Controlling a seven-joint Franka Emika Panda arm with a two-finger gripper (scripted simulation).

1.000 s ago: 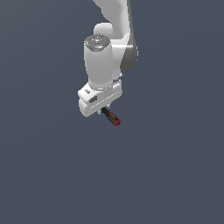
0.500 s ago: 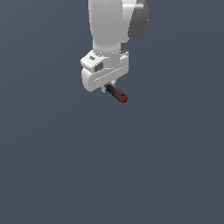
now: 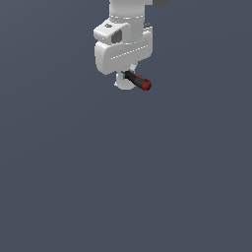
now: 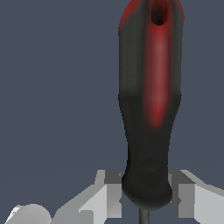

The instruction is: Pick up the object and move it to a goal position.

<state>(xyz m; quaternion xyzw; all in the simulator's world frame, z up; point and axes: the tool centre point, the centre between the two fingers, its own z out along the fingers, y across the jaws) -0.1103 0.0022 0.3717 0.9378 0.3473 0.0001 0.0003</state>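
Observation:
The object is a small screwdriver (image 3: 138, 81) with a red-and-black handle. It hangs high in the air under the white gripper (image 3: 124, 80), which is shut on it. The handle sticks out toward the exterior view's right. In the wrist view the handle (image 4: 150, 109) fills much of the picture, and both grey fingers (image 4: 106, 192) press against its dark end. Only a sliver of the thin shaft (image 4: 143, 216) shows between them.
A plain dark grey-blue floor (image 3: 147, 187) lies far below the arm. The white arm (image 3: 125, 29) reaches down from the upper edge of the exterior view.
The gripper has risen with the screwdriver in its grasp and drifted slightly to the exterior view's right. The handle still points the same way.

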